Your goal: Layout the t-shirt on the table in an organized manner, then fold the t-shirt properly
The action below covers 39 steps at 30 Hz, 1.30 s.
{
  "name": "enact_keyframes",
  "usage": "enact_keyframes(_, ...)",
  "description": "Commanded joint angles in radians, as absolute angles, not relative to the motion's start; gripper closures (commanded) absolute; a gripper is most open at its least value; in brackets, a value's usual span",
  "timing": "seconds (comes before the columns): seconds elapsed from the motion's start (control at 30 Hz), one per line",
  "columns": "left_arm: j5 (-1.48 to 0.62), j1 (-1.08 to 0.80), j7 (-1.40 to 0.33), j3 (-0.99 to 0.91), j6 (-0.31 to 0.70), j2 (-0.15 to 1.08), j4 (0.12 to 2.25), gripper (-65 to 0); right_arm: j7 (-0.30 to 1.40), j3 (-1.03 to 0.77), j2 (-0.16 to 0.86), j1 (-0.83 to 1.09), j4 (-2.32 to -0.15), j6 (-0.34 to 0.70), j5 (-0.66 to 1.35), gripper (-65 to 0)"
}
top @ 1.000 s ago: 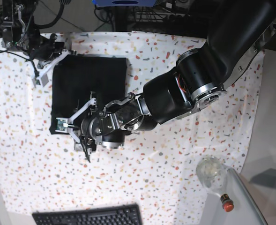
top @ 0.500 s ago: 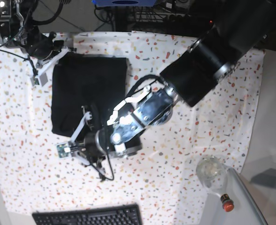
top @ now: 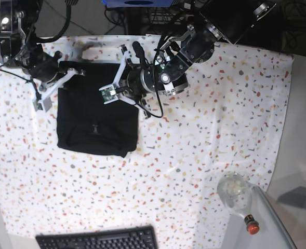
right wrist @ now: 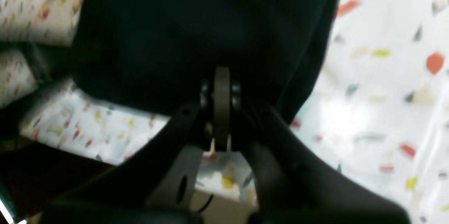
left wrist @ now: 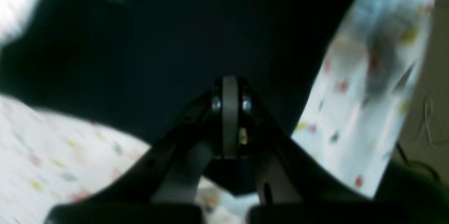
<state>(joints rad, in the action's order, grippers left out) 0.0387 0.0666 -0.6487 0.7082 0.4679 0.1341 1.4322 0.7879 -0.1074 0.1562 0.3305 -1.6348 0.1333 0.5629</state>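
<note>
The black t-shirt (top: 95, 119) lies folded into a rough square on the speckled table (top: 220, 129). My left gripper (top: 127, 83) is at the shirt's far right corner. In the left wrist view it (left wrist: 229, 87) is shut, with black cloth (left wrist: 175, 24) around its tip and the image blurred. My right gripper (top: 64, 68) is at the far left corner. In the right wrist view it (right wrist: 221, 76) is shut over the edge of the cloth (right wrist: 193, 17). The tablecloth shows beside each (left wrist: 368, 76) (right wrist: 386, 76).
A black keyboard (top: 98, 239) lies at the near edge. A clear glass bowl (top: 235, 189) and a red-capped object (top: 251, 225) sit at the near right. A plain grey surface (top: 301, 155) borders the table's right side.
My left arm has swung from the shirt's near edge up to its far right corner. The right gripper has stayed at the far left corner. The shirt keeps about the same outline.
</note>
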Motion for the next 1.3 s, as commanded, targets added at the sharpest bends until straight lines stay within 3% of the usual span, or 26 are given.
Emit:
enact_keyframes(0.0,0.031,0.068,-0.630,0.707,0.461,0.125,1.429,0.0,0.783,-0.110,0.165,0.332,-1.620,0.136,0.570,0.0)
enact_keyframes(0.2,0.030,0.033,-0.630,0.704,0.460,0.125,1.426,0.0,0.788,-0.114,0.166,0.314,-1.580,0.136,0.568,0.0)
enact_keyframes(0.4,0.030,-0.050,-0.638,0.570,0.417,0.170,1.679,0.0,0.789,-0.117,0.189,0.443,-1.873,0.136,0.575,0.0)
enact_keyframes(0.6,0.031,-0.280,-0.639,0.401,0.417,0.291,1.939,0.0,0.788,-0.147,0.223,0.667,-2.018,0.136,0.573,0.0)
enact_keyframes(0.87,0.031,-0.610,-0.567,0.317,0.417,0.412,1.933,0.0,0.786,-0.239,0.274,0.926,-2.002,0.136,0.575,0.0)
enact_keyframes(1.03,0.033,-0.705,-0.538,0.360,0.417,0.389,1.771,0.0,0.776,-0.082,0.271,0.921,-1.784,0.136,0.568,0.0)
enact_keyframes(1.27,0.028,-0.581,-0.305,0.516,0.414,0.314,1.204,0.0,0.512,0.154,0.248,0.697,-1.236,0.136,0.568,0.0)
